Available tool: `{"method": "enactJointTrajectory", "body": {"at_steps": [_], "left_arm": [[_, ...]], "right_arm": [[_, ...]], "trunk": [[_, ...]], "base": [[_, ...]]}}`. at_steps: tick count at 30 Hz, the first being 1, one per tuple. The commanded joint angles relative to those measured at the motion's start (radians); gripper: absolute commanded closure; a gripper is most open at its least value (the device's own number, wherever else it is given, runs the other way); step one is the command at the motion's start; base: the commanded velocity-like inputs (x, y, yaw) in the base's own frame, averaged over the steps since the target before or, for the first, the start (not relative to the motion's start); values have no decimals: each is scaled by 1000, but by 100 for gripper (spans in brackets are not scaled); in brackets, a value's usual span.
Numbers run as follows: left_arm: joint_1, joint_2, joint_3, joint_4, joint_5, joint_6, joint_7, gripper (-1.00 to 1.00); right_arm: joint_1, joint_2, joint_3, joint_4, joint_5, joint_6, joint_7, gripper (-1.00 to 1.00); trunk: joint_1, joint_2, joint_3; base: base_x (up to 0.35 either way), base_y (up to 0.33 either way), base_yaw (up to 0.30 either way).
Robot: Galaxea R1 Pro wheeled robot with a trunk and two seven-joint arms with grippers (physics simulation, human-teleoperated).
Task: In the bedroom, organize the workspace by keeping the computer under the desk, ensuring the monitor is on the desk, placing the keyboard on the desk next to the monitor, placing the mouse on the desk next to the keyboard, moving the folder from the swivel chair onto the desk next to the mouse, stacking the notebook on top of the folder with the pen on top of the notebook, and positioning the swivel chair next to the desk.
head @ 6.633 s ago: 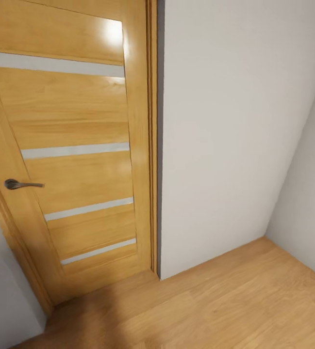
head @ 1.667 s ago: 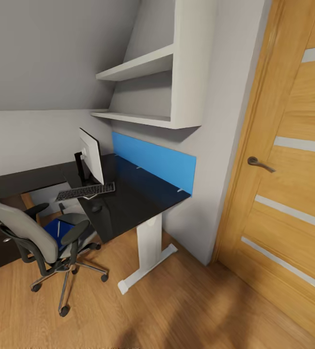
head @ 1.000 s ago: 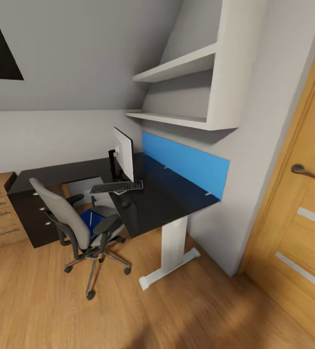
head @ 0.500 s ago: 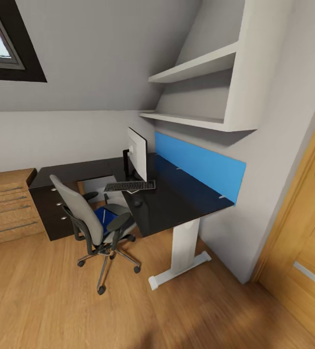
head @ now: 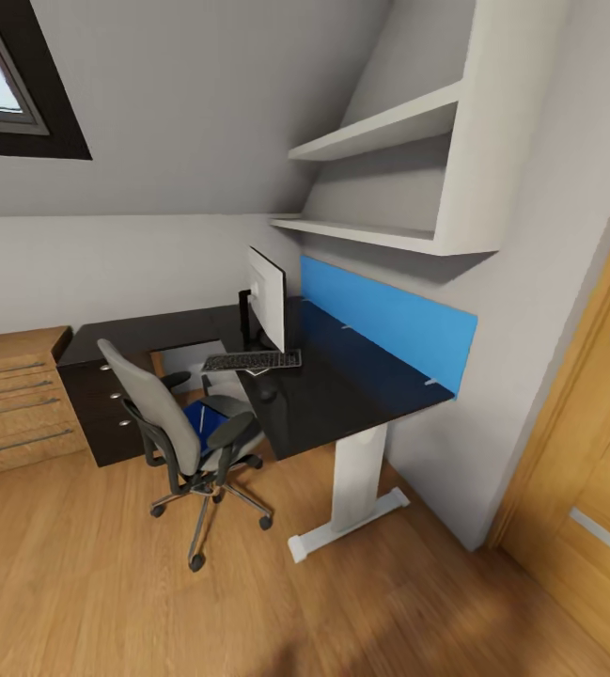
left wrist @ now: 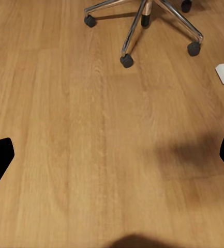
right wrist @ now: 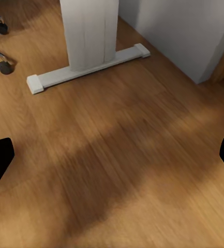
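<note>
Folder (head: pixel 195 420) sits on the chair (head: pixel 173 425) by the desk (head: pixel 342 390); both grippers (left wrist: pixel 112 155) (right wrist: pixel 112 155) hang over the floor, jaws spread wide.

No legible text, labels, brands, numbers or signs. Keyboard (head: pixel 251 360) keys too small to read. Monitor (head: pixel 267 299) seen edge-on, screen content not readable. Blue folder (head: pixel 198 421) on chair seat: no readable marking.
</note>
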Motion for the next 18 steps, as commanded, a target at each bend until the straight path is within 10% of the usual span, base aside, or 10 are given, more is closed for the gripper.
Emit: {"method": "enactJointTrajectory", "body": {"at_steps": [1, 18], "left_arm": [[0, 0, -5, 0, 6, -2, 2, -100], [0, 1, -6, 0, 6, -2, 2, -100]], "right_arm": [[0, 0, 1, 0, 8, -1, -10, -100], [-1, 1, 1, 0, 8, 2, -11, -100]], "trunk": [[0, -1, -1], [0, -1, -1]], "base": [[0, 0, 137], [0, -32, 260]]}}
